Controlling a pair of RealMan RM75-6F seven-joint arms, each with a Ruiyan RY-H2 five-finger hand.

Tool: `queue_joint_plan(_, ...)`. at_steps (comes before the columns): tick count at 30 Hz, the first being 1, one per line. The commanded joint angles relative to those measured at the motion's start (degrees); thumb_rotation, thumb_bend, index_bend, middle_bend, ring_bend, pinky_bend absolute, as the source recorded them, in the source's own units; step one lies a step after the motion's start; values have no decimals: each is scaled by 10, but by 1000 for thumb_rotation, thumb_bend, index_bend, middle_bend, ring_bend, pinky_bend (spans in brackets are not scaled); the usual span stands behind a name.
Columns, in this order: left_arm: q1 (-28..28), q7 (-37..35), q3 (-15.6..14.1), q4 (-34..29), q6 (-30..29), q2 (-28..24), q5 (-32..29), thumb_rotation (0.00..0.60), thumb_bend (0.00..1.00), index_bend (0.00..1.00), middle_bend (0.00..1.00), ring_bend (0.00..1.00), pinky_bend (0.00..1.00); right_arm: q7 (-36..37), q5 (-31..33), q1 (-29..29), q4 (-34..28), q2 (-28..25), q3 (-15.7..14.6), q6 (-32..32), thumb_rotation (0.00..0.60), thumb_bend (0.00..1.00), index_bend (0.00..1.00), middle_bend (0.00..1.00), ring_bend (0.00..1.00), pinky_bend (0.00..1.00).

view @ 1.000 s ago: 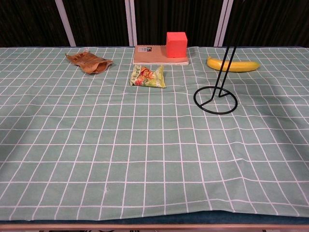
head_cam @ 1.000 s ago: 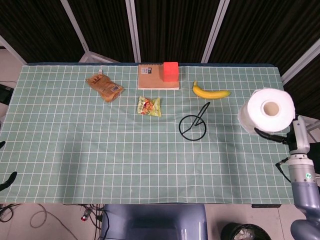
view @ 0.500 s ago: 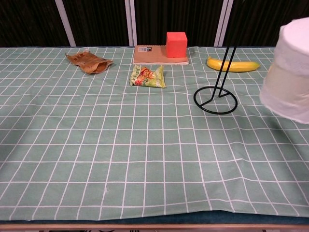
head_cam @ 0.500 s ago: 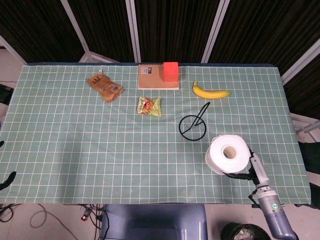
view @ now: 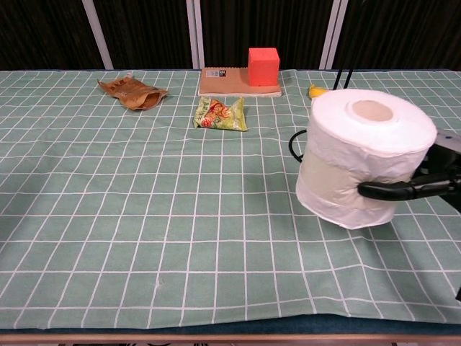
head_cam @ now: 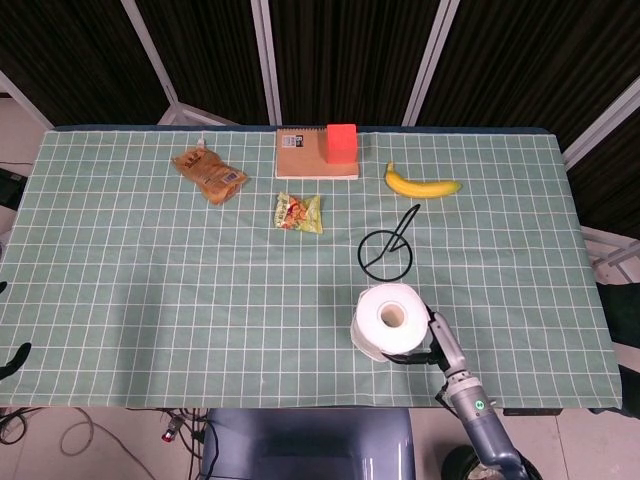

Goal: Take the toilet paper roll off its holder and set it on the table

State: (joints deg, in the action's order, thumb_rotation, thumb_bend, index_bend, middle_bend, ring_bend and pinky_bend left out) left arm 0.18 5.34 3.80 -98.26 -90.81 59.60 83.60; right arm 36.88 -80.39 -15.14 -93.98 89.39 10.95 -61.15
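The white toilet paper roll (head_cam: 390, 320) is off the black wire holder (head_cam: 385, 255) and sits in my right hand (head_cam: 436, 346), near the table's front edge, just in front of the holder. In the chest view the roll (view: 364, 155) is tilted and low over the cloth. Dark fingers (view: 392, 189) of my right hand (view: 425, 184) wrap its right side. I cannot tell whether the roll touches the table. The roll hides most of the holder (view: 294, 144) there. Two dark slivers (head_cam: 15, 360) at the head view's left edge may be my left hand.
A banana (head_cam: 422, 184) lies behind the holder. A red cube (head_cam: 341, 142) sits on a brown notebook (head_cam: 305, 157) at the back. A green snack packet (head_cam: 298, 212) and a brown snack bag (head_cam: 209, 173) lie to the left. The green checked cloth (head_cam: 180, 300) covers the table.
My right hand carried the roll from near the table's right edge leftward and down, to the front of the table just ahead of the holder. Nothing else moved.
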Motion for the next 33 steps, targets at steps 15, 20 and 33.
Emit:
queue_joint_plan(15,0,3,1,0,1,1,-2,600,223,118,0,0,34,17,29,-37,155,103,4,12,600,96,400,313,272,47)
queue_joint_plan(20,0,5,-1,-1,0,1,1,600,224,119,0,0,34,24,17,-48,156,87,-11,38,600,92,218,177,87,13)
queue_joint_plan(33,-1,9,-1,-1,2,2,0,600,223,123,0,0,34,93,-9,-64,80,-39,-19,76,600,15,0,0,0,0)
